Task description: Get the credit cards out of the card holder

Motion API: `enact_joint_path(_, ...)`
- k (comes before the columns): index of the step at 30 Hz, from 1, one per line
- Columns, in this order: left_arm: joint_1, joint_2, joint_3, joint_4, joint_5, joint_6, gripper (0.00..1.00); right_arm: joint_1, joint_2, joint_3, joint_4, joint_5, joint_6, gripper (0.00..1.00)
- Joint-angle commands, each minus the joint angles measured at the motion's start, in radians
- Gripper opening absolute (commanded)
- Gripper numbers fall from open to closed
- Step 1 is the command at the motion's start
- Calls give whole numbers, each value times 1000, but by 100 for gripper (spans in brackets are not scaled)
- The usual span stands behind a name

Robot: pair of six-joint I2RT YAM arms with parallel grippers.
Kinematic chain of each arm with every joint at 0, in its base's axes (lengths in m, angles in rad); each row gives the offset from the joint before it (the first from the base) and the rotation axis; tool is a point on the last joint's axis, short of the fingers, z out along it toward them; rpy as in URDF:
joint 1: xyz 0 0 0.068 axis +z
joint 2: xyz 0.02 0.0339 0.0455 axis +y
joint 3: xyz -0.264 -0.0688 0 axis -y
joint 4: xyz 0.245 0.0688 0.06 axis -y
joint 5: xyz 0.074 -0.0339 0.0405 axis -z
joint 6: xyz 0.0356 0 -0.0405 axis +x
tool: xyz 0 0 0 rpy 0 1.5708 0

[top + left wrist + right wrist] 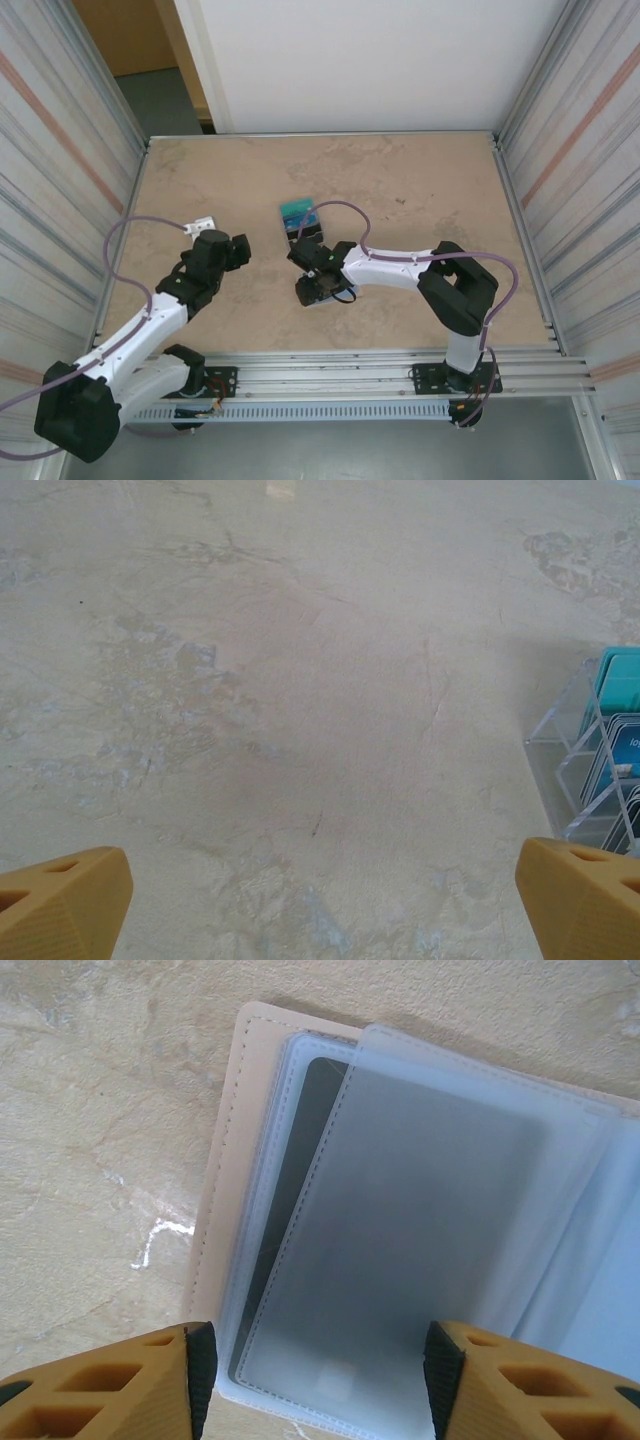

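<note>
The card holder (420, 1210) is seen lying open at twelve o'clock of the right gripper (318, 1360), jaws parted.

Only legible txt: "loy" (blue card (620, 760) print).

I have open beige stone-patterned table (430, 180) along the far edge and the whole right side. Mid-table, a clear plastic rack (560, 730) holding teal and blue plastic cards (625, 685) blocks the way just beyond my right tool (315, 1360). An open tan card holder with frosted sleeves (400, 1210) lies under that tool. Ribbed metal walls (60, 150) hem both sides.
</note>
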Motion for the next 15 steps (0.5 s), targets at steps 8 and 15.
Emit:
enact_joint_path(8,14,-3,4,-27,-1,-14,99,8,45,-3,-21,6,31,54)
enact_joint_path(15,15,-3,6,-25,-1,-11,99,8,25,-25,-3,8,41,44)
